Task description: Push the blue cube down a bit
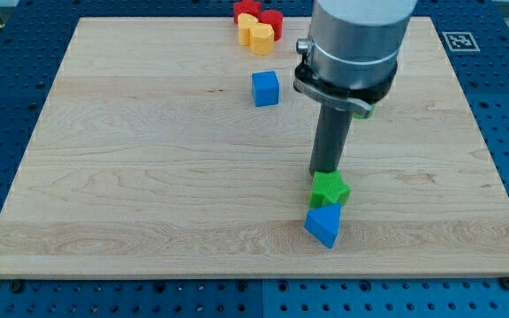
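The blue cube (265,88) sits on the wooden board (148,177) near the view's top centre. My tip (327,171) is well below and to the right of it, right at the top edge of a green star-shaped block (329,189). A blue triangular block (322,224) lies just below the green one, touching it. The arm's grey body (356,44) hangs over the board to the right of the blue cube.
A cluster of red blocks (259,14) and yellow blocks (256,34) lies at the board's top edge, just above the blue cube. A fiducial marker (459,41) is on the blue pegboard table beyond the board's top right corner.
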`<action>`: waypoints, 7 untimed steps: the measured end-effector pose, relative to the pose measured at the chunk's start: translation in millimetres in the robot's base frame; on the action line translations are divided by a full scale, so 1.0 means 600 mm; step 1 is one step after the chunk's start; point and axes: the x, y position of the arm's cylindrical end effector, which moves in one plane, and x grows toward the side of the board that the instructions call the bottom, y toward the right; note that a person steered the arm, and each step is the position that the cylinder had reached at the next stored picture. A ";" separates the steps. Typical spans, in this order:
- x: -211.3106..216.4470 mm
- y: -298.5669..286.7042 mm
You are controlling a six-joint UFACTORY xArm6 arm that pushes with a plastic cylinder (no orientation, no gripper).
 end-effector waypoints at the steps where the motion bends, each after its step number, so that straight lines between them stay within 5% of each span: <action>1: 0.024 0.000; 2: -0.003 -0.004; 4: -0.078 -0.177; 5: -0.154 -0.269; 7: -0.312 -0.275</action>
